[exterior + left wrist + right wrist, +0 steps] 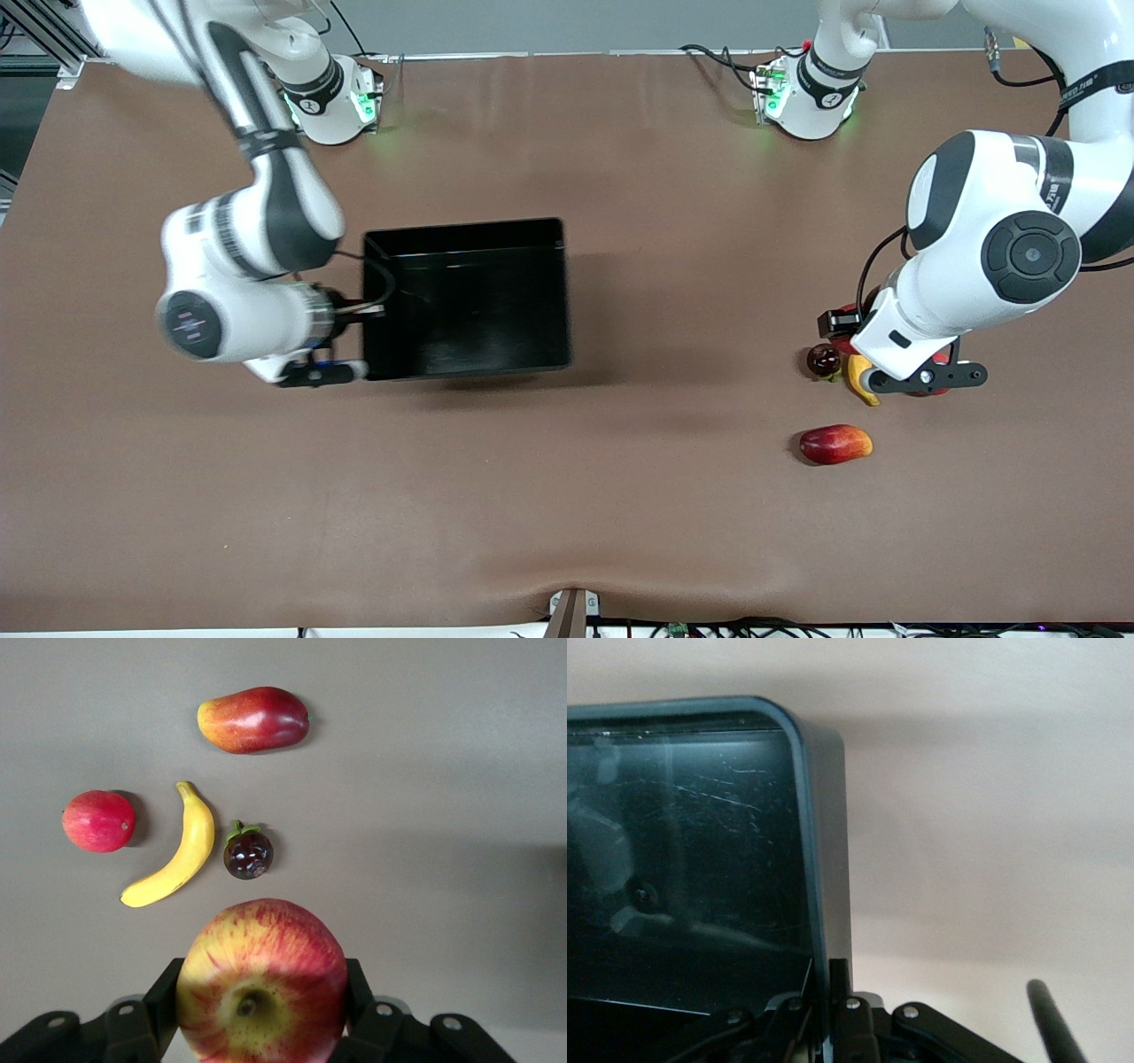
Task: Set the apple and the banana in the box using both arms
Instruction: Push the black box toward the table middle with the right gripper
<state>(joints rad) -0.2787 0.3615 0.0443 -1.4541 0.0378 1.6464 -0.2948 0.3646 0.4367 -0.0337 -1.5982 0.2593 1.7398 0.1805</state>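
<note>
A: Nearest the front camera lies the long red-and-orange fruit (835,444), left alone since the task doesn't call for it. What's just past it?

B: The left gripper (261,1028), its jaws closed around the apple (262,985). It hangs over the fruit cluster at the left arm's end of the table, with the banana (174,850) on the tabletop beneath, between a plain red fruit (98,821) and a small dark one (248,855).

A: So the banana is not yet picked?

B: Right, and nothing is in the box (549,292).

A: And the right gripper (833,1028)?

B: It sits at the box wall toward the right arm's end, jaws pinched onto the rim, probably to steady or drag it closer; the front view there is smeared, so I can't say which.
</note>
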